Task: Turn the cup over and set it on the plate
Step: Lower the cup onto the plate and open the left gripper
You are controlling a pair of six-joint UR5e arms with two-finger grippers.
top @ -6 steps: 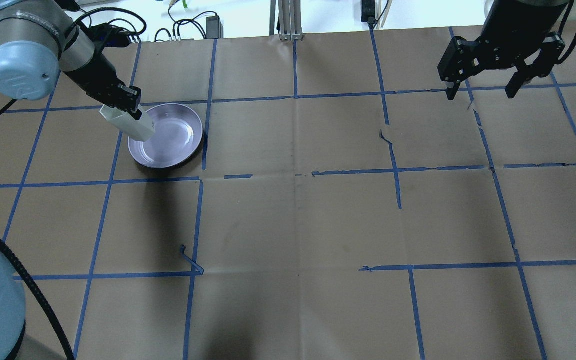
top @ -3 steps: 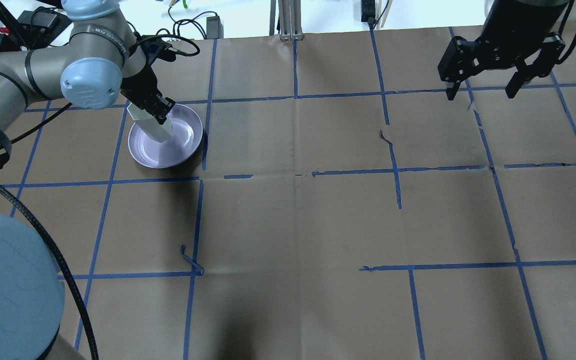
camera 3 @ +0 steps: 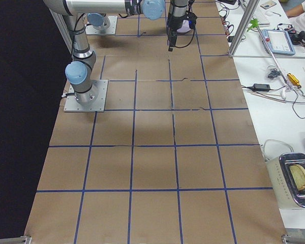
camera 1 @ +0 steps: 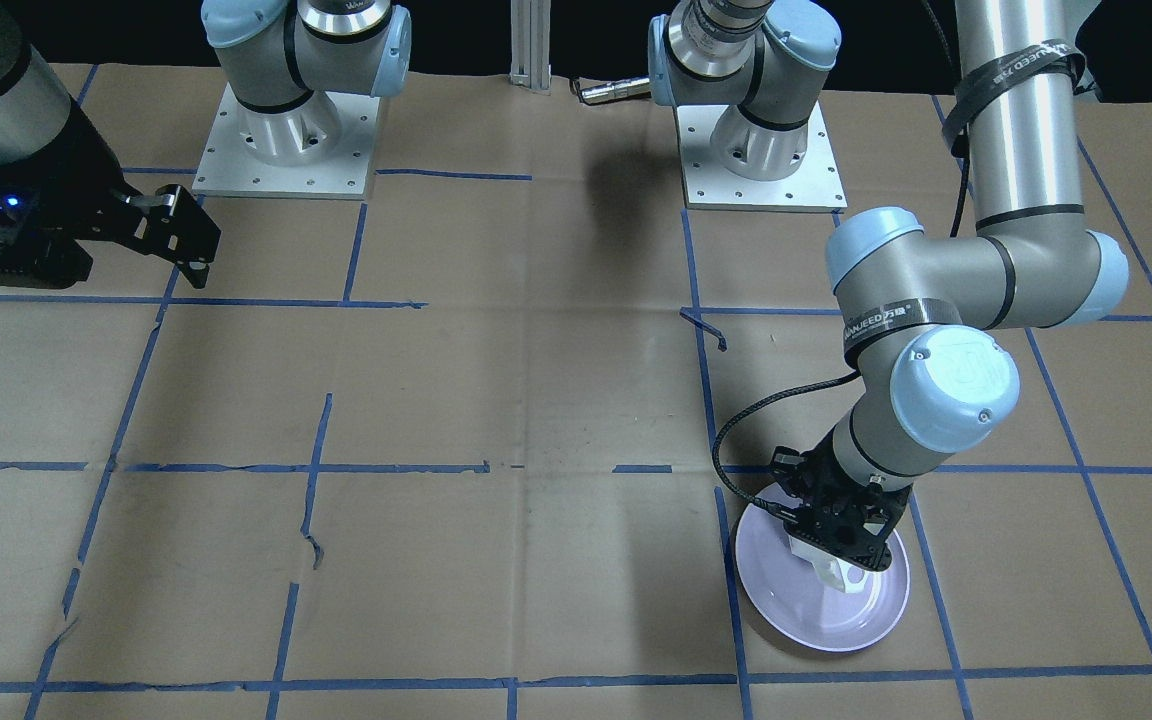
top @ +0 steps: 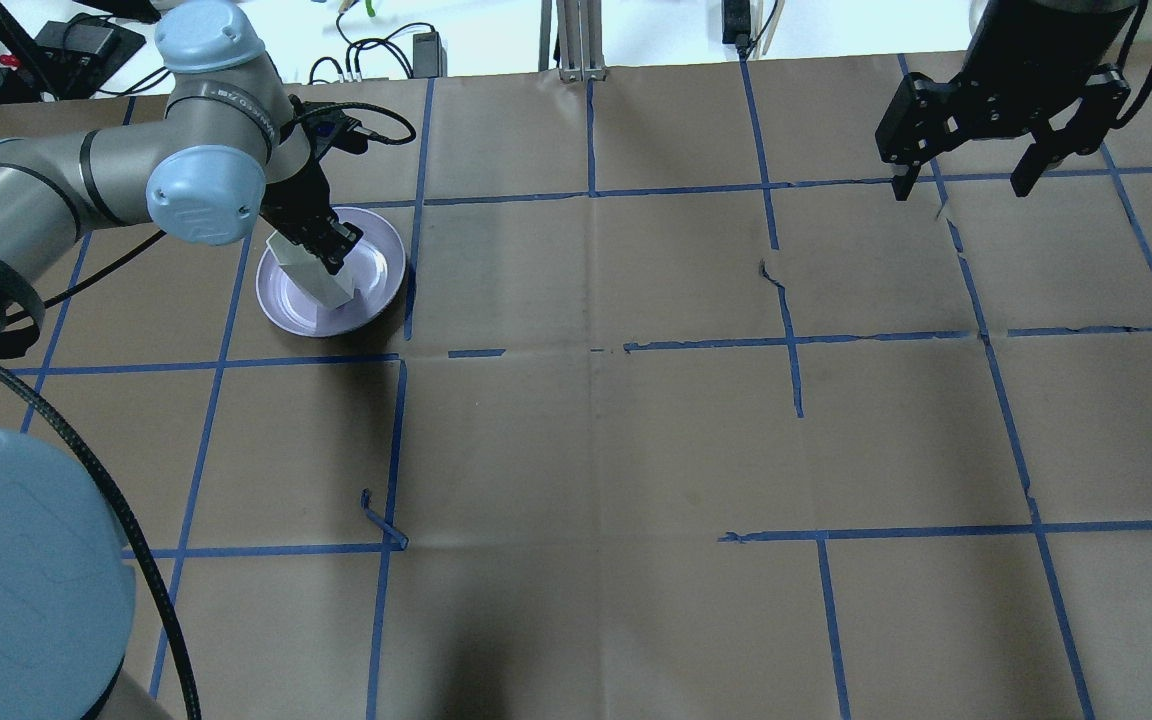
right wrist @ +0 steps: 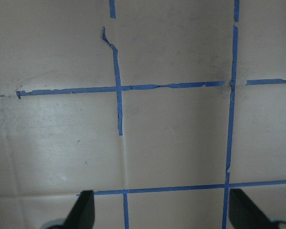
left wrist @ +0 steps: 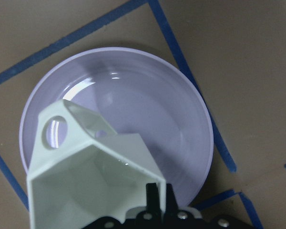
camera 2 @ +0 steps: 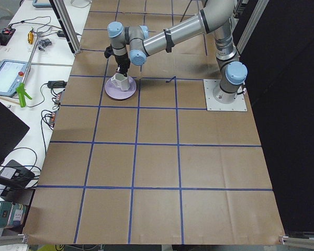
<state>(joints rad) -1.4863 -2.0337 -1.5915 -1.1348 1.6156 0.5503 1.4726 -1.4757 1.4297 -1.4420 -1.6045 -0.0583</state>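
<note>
The white faceted cup is gripped at its rim by my left gripper, which is shut on it. The cup is held mouth-up and slightly tilted over the middle of the lavender plate. The left wrist view looks into the cup, with its handle on the far left side and the plate beneath. I cannot tell whether its base touches the plate. The front view shows the cup under the gripper on the plate. My right gripper is open and empty, far right, above the table.
The table is covered with brown paper marked by a blue tape grid, with torn tape ends. Cables and a metal post lie past the far edge. The arm bases stand at the robot's side.
My left arm has carried the cup from the plate's left rim to over its middle and turned it more upright. The right arm has not moved.
</note>
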